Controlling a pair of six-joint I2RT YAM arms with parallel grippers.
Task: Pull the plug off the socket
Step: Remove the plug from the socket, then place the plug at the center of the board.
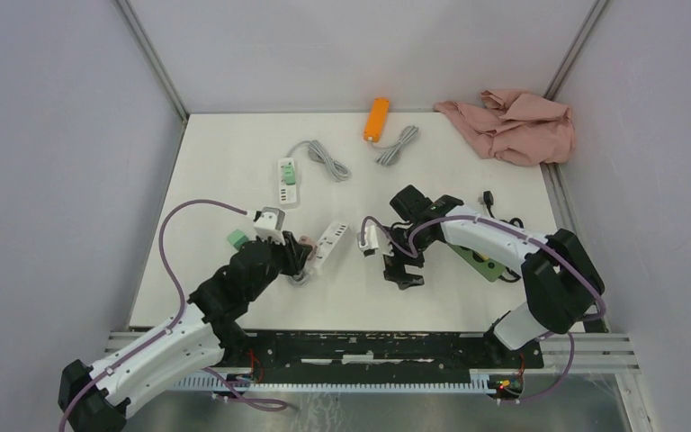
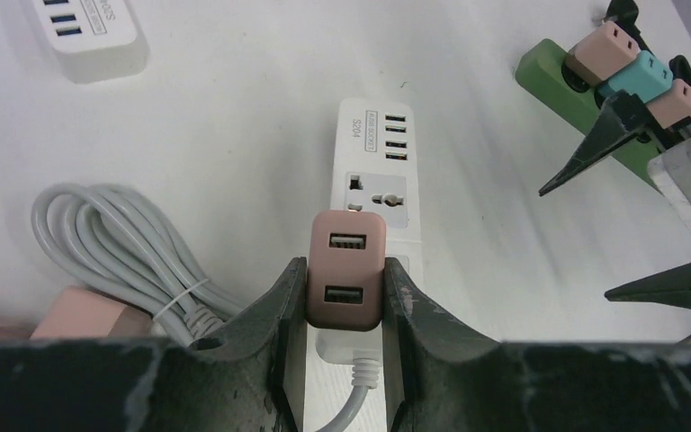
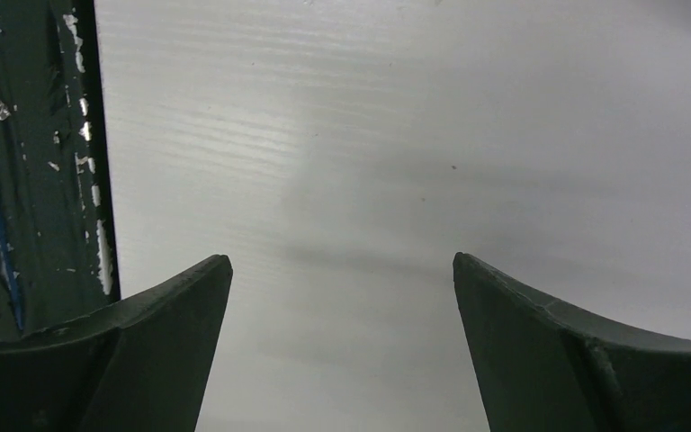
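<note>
Top external view: left arm (image 1: 234, 290) reaches forward, fingers (image 2: 274, 310) pinching pink plug (image 2: 345, 270).

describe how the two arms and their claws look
Both arms have white links and black joints: left arm, right arm. A purple cable runs along each. The left claw and right claw have dark, curved, tapering fingers.

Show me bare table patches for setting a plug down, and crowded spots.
Bare: the table's far-left corner beside the green-ended strip, and the middle of its near edge. Crowded: the centre, where the left gripper holds the pink plug over the white strip, the right gripper open alongside, the green strip to its right.
</note>
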